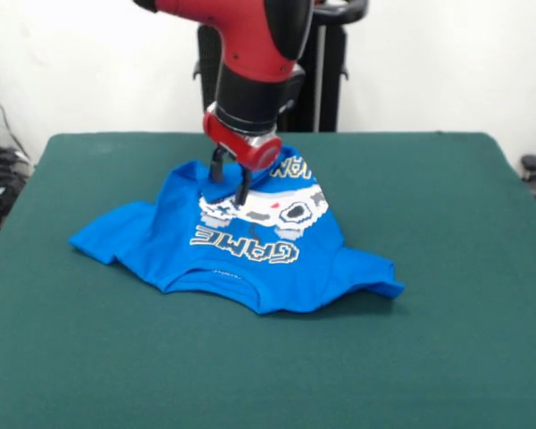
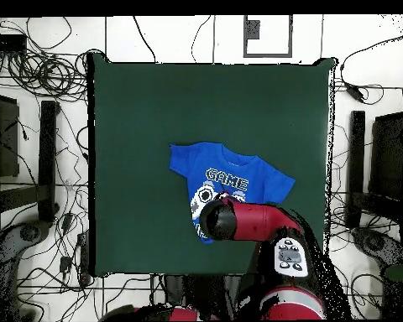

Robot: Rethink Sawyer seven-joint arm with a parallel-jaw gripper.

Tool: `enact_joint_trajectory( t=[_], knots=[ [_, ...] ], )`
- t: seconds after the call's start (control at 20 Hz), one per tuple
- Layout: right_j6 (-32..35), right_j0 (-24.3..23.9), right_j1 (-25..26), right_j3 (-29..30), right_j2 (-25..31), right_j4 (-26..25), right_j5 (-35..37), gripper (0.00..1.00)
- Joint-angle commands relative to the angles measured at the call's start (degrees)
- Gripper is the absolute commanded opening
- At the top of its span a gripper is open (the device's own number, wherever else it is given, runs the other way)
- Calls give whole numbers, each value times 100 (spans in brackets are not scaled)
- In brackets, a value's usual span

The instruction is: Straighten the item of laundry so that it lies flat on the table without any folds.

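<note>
while the blue t-shirt [image 1: 250, 241] lies print side up near the middle of the green table [image 1: 447, 268], the gripper [image 1: 230, 183] stands down on its hem end, its two dark fingers [image 1: 244, 187] a little apart with no cloth gripped between them. both sleeves spread out sideways, the collar faces the front camera, and the hem edge beside the lettering is rumpled and raised.
</note>
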Motion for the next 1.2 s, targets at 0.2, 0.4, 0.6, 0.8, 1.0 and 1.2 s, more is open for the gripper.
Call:
enact_joint_trajectory(
  t=[0.2,0.4,0.6,0.8,1.0,1.2],
  knots=[
    [238,58,381,192,553,-265,-395,100],
    [-767,-821,-82,357,1199,-755,102,100],
    [-31,-296,31,-74,335,-461,664,100],
    [-346,-631,96,-220,451,-656,685,100],
    [-556,-894,237,-381,584,-790,754,100],
    [-400,-753,130,-331,584,-754,915,100]
  ],
)
